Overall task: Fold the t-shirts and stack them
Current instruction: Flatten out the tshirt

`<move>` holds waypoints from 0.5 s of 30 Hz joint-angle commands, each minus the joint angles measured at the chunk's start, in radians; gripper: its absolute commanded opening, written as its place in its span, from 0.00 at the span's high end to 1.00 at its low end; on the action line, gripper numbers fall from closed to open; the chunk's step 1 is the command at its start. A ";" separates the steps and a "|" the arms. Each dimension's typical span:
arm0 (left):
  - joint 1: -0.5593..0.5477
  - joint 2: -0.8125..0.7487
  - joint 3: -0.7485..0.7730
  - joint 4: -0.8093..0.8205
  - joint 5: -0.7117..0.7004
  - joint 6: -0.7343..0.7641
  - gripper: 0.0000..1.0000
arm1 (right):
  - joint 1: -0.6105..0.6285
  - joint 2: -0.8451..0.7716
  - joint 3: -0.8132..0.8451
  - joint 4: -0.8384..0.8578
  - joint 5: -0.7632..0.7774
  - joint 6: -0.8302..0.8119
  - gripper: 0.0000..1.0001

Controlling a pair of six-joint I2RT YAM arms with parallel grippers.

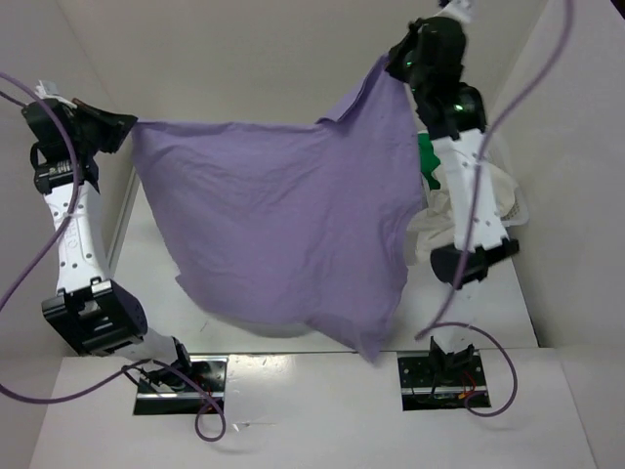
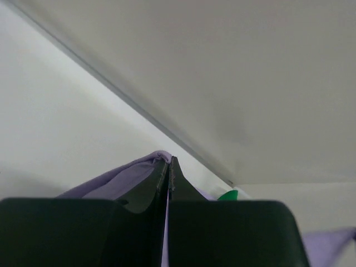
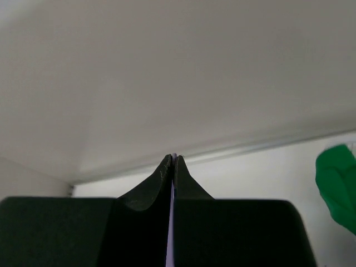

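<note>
Cloth is what both arms hold now: the lavender t-shirt (image 1: pixel 283 215) hangs in the air between them, spread wide like a sheet above the table (image 1: pixel 146 274). The left gripper (image 1: pixel 125 125) pinches one upper corner at the left side. The right gripper (image 1: pixel 389 61) pinches the other upper corner, higher and further back. In each wrist view the two fingers are pressed together with only a thin purple edge between them, so both pincers are closed on the shirt. Its lower part droops to a point near the front, and I cannot tell if it touches the table.

The green t-shirt (image 1: pixel 427 161) shows as a small piece behind the right arm, beside the white mesh basket (image 1: pixel 516 210). Some white cloth (image 1: pixel 425 234) lies there also, hard to separate from the basket.

I judge the shirt is very light and soft, with no stiffness. It will sag and swing, and it can slide out of a thin pinch. Best hold is on a hem or shoulder seam, where the fabric is double, with the two grips well apart so the cloth goes down flat
</note>
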 commanded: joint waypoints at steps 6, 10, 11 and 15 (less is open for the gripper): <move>-0.048 0.161 0.084 0.114 -0.030 -0.028 1.00 | -0.045 0.173 0.139 0.043 -0.134 0.060 1.00; -0.048 0.184 0.214 0.103 -0.042 -0.054 1.00 | -0.045 0.129 0.179 0.102 -0.157 0.089 1.00; -0.048 0.184 0.248 0.103 -0.042 -0.054 1.00 | -0.045 0.073 0.164 0.127 -0.157 0.103 1.00; -0.020 0.193 0.382 0.091 -0.032 -0.065 1.00 | -0.045 -0.030 0.150 0.186 -0.168 0.123 1.00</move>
